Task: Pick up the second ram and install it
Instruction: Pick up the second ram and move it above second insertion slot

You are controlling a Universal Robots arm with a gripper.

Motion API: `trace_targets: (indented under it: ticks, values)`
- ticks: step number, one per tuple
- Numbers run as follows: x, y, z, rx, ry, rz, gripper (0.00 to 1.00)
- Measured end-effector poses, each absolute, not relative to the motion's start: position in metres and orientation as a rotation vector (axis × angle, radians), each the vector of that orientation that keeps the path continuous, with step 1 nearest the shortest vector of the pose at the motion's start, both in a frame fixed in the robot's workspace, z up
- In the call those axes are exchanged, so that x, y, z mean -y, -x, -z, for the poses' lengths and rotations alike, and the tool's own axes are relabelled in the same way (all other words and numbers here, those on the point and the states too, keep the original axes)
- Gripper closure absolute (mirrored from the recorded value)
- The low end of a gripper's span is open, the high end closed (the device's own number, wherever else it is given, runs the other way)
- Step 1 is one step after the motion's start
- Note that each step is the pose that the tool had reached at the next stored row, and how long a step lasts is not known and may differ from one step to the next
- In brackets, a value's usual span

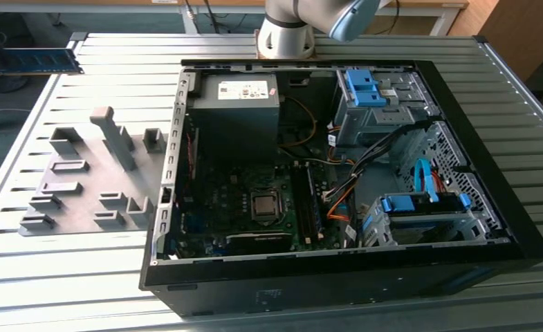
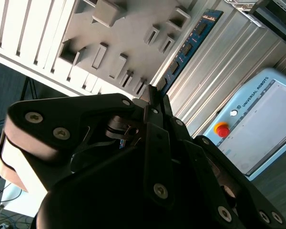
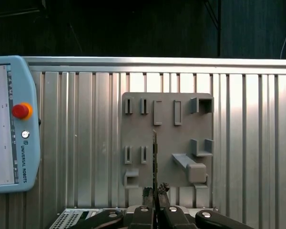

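The jaws clamp one end of the second ram (image 2: 188,45) above the grey holder (image 3: 167,138). Hold it firm and square.

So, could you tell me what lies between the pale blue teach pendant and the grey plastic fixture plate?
In the first wrist view, just bare ribbed aluminium table separates the pale blue teach pendant from the grey plastic fixture plate.

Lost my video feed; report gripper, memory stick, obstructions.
Gripper shut on long thin blue circuit-board strip. Strip aloft, outside open black computer case. No obstruction seen.
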State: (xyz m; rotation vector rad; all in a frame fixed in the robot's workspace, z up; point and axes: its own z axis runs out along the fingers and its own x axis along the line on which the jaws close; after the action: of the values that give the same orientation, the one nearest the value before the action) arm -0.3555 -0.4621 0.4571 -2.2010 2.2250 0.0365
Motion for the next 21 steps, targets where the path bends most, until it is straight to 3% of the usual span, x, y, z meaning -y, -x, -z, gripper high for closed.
trace_targets:
  ticks: [21]
  values:
    - [0.4621, 0.3478, -0.4571, -2.225, 2.201, -0.036, 0.86]
